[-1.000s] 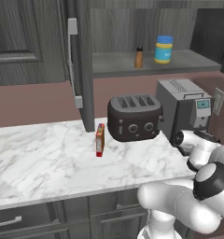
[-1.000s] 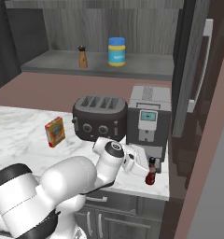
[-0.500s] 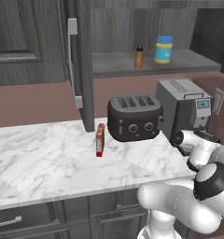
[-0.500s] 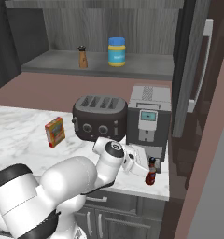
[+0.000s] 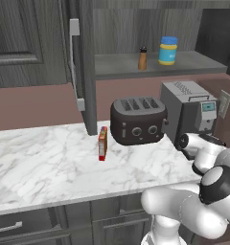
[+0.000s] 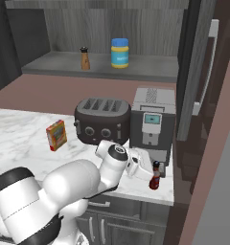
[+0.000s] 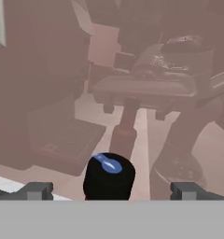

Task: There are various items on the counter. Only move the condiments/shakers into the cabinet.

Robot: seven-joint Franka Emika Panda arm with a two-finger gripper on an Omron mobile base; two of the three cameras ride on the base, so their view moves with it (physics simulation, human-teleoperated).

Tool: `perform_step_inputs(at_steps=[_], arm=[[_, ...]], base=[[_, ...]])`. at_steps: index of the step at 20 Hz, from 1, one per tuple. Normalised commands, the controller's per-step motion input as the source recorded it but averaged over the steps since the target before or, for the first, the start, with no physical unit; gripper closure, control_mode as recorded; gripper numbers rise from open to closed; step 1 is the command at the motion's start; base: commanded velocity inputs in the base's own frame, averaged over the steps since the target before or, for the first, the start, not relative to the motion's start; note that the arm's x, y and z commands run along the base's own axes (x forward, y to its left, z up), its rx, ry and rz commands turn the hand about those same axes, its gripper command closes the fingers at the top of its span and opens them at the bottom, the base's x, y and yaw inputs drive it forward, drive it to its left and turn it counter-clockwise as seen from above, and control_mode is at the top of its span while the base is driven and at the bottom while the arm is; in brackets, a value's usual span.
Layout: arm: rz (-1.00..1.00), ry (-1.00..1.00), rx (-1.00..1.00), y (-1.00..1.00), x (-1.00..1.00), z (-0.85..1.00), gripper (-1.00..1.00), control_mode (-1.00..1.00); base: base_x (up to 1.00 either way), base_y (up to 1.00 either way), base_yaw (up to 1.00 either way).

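Your fingers (image 7: 37, 190) stand wide apart either side of the dark red bottle (image 6: 155, 175), just beside the coffee machine (image 6: 152, 121).

shaker (image 6: 85, 58) left of jar (image 6: 120, 52) on cabinet shelf (image 6: 150, 72), bottle (image 6: 155, 175) before coffee machine (image 6: 152, 123)
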Motion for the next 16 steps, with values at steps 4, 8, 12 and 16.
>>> perform_step_inputs(at_steps=[4,8,12,16], arm=[[0.0,0.0,0.0,0.0,0.08,0.0,-1.0,-1.0],[0.0,0.0,0.0,-0.01,0.05,-0.01,1.0,-1.0],[0.0,0.0,0.0,0.0,0.0,0.0,1.0,-1.0],[0.0,0.0,0.0,0.0,0.0,0.0,1.0,-1.0]], base=[[0.0,0.0,0.0],[0.0,0.0,0.0],[0.0,0.0,0.0],[0.0,0.0,0.0]])
